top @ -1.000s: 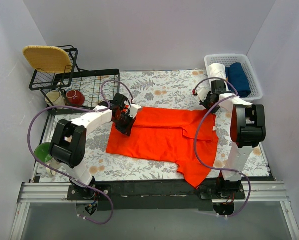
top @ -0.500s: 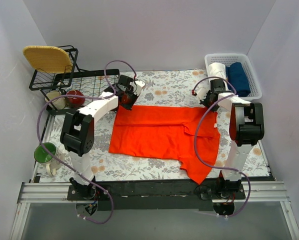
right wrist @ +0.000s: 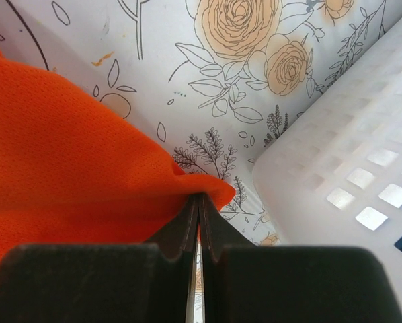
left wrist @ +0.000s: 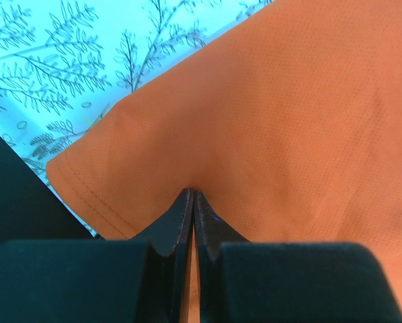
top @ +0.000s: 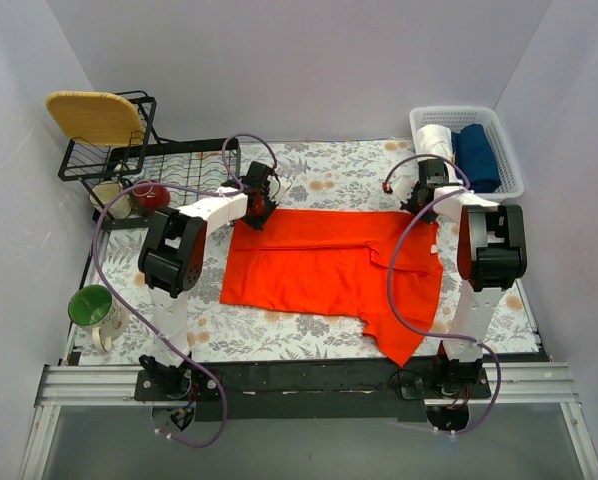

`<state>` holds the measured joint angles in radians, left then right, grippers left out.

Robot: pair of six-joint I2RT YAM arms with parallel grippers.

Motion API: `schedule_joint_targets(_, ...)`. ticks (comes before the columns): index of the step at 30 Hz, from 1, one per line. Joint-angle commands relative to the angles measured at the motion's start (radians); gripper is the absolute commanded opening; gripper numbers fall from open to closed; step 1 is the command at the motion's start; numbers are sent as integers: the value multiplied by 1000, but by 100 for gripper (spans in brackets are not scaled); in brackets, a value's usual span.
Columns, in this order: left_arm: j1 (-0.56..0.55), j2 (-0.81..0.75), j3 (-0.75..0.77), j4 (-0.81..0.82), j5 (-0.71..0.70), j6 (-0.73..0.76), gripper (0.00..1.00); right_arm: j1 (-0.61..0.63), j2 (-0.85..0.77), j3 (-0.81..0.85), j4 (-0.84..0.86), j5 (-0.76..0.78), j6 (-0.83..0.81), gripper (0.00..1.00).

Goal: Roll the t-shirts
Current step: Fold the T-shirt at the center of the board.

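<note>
We take the white basket [top: 469, 113] as our reference. The orange-red t-shirt [top: 329, 265] lies spread flat on the floral cloth [top: 329, 165], left of the basket and nearer the arm bases. It is one wide band, with a flap hanging toward the near edge at the end below the basket.

The right gripper [right wrist: 199, 198] is pinched closed on the shirt corner just beside the basket wall, with fabric caught between the fingertips. The left gripper [left wrist: 193, 195] is also closed, but only rests on the cloth. It sits at the far edge of the shirt, at the end well away from the basket, just inside the stitched hem.

Progress: we see no roll at all, no curled edge and no tube. We judge this as early, with the shirt being stretched or squared from its two far corners. The fabric between the grippers looks mostly smooth. We cannot tell whether it is already folded lengthwise.

Left to do, in our view: tidy the flap, then do the whole roll. A white bundle [top: 437, 137] and a dark blue bundle [top: 476, 152] sit inside the basket.
</note>
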<state>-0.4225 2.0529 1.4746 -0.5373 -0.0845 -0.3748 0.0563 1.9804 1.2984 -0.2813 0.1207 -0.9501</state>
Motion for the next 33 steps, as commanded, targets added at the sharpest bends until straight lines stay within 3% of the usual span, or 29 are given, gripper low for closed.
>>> schedule_joint_targets(1,-2,29,53,31,-35,-1,0,-6,32,68,87,46,-56,6)
schedule_joint_targets(9,-2,24,92,13,-14,-13,0,-3,28,148,19,14,-17,7)
schedule_joint_targets(14,-2,-138,156,-85,83,-67,0,19,-108,170,-143,-56,53,30)
schedule_joint_targets(19,-4,-293,112,-164,267,-69,42,25,-303,76,-323,-219,96,46)
schedule_joint_targets(22,-4,-381,32,-194,328,-87,55,33,-474,-65,-432,-360,39,55)
schedule_joint_targets(26,-2,-456,-75,-214,383,-96,62,48,-763,-253,-562,-548,-143,56)
schedule_joint_targets(33,-4,-497,-163,-224,525,-99,67,138,-988,-424,-906,-590,-569,54)
